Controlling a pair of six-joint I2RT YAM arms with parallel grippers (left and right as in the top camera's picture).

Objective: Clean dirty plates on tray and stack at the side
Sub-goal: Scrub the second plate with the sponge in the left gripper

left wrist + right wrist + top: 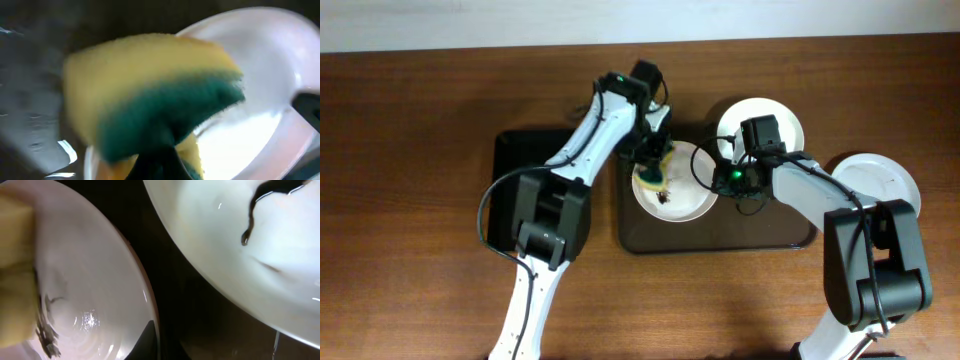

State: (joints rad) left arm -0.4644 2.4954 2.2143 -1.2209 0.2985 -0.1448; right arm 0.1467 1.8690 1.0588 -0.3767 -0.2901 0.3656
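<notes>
Overhead view: large rectangular dark brown glossy tray at the middle of the brown wooden table, its left rim just beside a smaller black tray. Bare tray floor shows along the near edge and in the near right corner. Item one, small round white plate with dark smears, lies in the tray's left half. Item two, second white plate, sits at the tray's far right corner and carries a dark streak in the right wrist view; a narrow strip of tray floor separates the two rims. Item three, third white plate, rests on the table beside the tray's right edge, partly under the right arm. Left gripper is closed around a yellow sponge with a green scouring face, which presses on the smeared plate's left side. Right gripper sits at that plate's right rim; it is closed.
</notes>
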